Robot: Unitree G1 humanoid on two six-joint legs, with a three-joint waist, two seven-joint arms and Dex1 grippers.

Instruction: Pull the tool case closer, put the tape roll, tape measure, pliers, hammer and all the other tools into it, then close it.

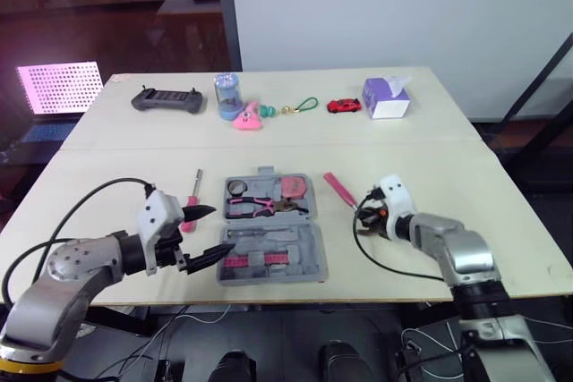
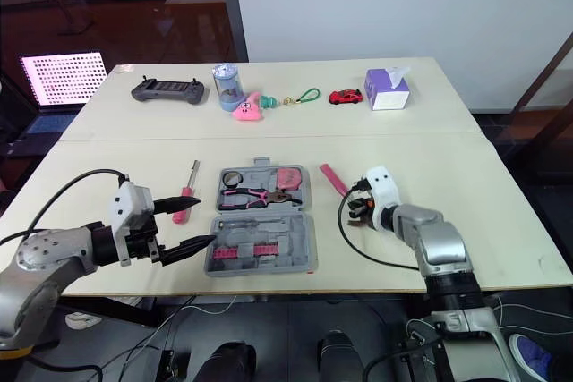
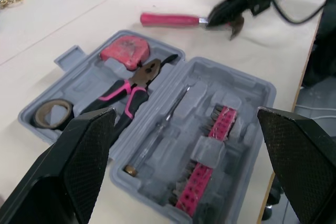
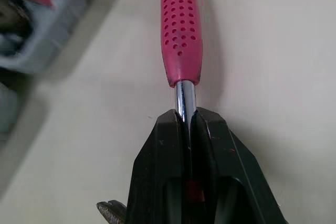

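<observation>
Open grey tool case (image 1: 306, 250), pliers (image 1: 264, 207) inside, pink-handled hammer (image 1: 338, 189) beside it

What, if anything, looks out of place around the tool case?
Two tools lie outside the open tool case: a pink screwdriver on its left, and the hammer on its right, its steel shaft clamped in the right gripper. Nothing looks spilled.

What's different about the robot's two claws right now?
The left claw is spread wide open and holds nothing; the right claw is shut on the metal shaft of the hammer. The left claw sits by the left side of the tool case, the right claw to its right. Both have two black fingers.
</observation>
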